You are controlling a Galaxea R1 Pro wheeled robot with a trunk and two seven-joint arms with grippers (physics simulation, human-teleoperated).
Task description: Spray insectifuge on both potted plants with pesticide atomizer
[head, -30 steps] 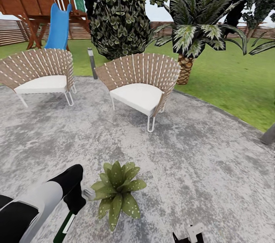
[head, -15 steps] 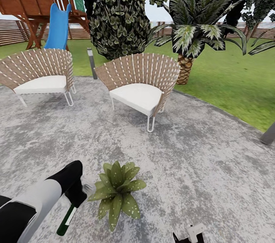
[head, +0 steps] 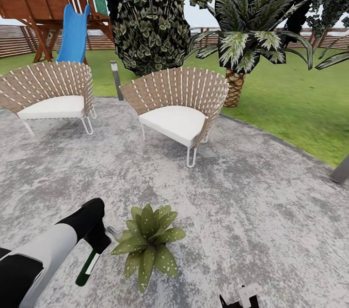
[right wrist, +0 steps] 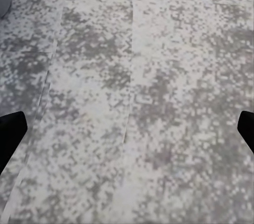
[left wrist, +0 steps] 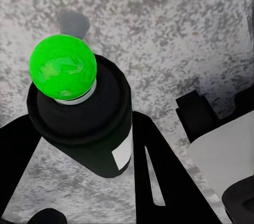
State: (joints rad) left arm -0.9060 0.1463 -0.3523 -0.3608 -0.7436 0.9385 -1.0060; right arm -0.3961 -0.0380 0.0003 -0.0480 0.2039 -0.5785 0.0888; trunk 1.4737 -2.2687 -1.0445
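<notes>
Slim dark green pesticide atomizer [head: 88, 266] with white stripe, clenched in left gripper [head: 100, 242], lower left of frame.
Beside green leafy potted plant [head: 148, 242] on mottled grey round patio [head: 252, 201]; right gripper [right wrist: 127, 129] spread wide over paving; woven tan chairs [head: 179, 104], lawn [head: 291, 95] behind.

Nothing readable is showing anywhere out here: the pesticide atomizer [head: 88, 268] is carrying a plain white patch with no lettering I can make out, and the chairs, playset and fence are bearing no signs or numbers.
</notes>
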